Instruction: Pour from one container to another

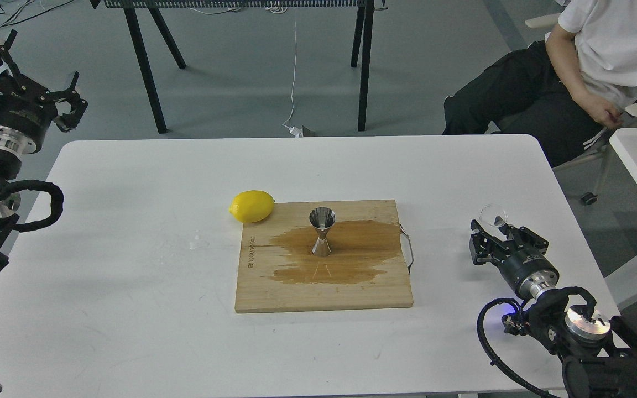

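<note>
The shiny steel jigger (pixel 322 231) stands upright in the middle of the wooden board (pixel 274 287), on a dark wet stain. The small clear cup (pixel 494 214) is low over the white table near its right edge, far right of the board. My right gripper (pixel 496 226) comes in from the lower right, shut on the cup with its fingertips at the cup's sides. I cannot tell whether the cup touches the table or holds any liquid. My left gripper (pixel 32 69) hangs open with nothing in it, beyond the table's far left corner.
A yellow lemon (pixel 251 205) lies against the board's far left corner. A wire handle (pixel 408 251) sticks out of the board's right side. A seated person (pixel 589 66) is at the far right, and a black-legged table (pixel 152 61) stands behind.
</note>
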Controlling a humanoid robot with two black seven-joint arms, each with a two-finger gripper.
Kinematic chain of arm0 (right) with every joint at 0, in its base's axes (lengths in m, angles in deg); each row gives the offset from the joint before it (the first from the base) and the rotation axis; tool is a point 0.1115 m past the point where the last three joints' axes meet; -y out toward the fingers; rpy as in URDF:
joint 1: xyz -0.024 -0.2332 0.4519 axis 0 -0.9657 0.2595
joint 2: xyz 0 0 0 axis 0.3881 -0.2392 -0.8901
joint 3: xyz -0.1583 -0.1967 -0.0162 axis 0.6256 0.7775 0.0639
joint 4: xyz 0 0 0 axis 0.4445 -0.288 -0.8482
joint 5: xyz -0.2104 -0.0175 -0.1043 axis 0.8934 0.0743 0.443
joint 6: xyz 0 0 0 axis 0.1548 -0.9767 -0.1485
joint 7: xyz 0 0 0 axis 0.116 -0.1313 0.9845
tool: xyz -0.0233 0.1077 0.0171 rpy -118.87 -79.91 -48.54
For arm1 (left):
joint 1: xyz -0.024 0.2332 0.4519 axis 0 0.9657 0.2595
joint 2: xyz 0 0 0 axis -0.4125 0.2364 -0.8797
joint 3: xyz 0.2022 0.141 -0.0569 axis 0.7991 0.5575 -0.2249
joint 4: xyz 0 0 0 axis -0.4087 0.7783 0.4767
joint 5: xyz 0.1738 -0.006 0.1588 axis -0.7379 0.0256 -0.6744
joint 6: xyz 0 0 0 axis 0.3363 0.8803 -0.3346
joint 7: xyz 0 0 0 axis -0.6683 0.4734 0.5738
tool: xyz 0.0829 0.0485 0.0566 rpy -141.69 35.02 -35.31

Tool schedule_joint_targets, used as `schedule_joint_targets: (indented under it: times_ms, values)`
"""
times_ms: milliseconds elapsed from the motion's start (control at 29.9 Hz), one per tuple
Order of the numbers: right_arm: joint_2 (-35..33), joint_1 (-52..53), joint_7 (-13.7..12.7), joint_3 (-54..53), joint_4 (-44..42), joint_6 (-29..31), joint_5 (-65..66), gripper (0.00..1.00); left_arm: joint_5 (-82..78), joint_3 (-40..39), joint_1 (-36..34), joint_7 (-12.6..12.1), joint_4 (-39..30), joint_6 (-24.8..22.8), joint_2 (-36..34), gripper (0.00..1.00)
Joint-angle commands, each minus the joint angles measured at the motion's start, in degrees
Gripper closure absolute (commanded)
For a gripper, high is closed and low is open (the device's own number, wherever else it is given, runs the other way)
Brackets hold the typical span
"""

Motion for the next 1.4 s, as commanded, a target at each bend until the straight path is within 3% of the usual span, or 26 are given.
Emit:
schedule_joint_targets:
  times_ms: [0, 535, 736, 903, 970, 1371]
  values:
    - [0.40, 1.80, -0.05, 0.27, -2.21, -1.09, 0.03, 0.56, 0.00, 0.01, 0.52, 0.62, 0.00, 0.01, 0.09, 0.00]
    - [2.24, 5.32, 0.92, 0.00, -7.31, -6.98, 0.03, 0.49, 0.00, 0.10, 0.69, 1.15, 0.00, -0.08, -0.27, 0.00]
    - [2.69, 5.41, 0.92, 0.00, -8.28, -6.98, 0.03, 0.41, 0.00, 0.10, 0.69, 1.15, 0.00, -0.08, -0.27, 0.00]
    - [2.60, 5.14, 0.92, -0.52, -7.76, -8.82, 0.03, 0.22, 0.00, 0.10, 0.69, 1.15, 0.00, -0.08, -0.27, 0.00]
    - [2.60, 4.79, 0.83, -0.52, -7.32, -9.18, -0.06, 0.02, 0.00, 0.10, 0.69, 1.15, 0.00, -0.08, -0.35, 0.00]
    - [-0.47, -1.88, 0.92, -1.75, 4.53, -8.04, -0.06, 0.02, 0.00, 0.01, 1.22, 1.41, 0.00, -0.08, -0.27, 0.00]
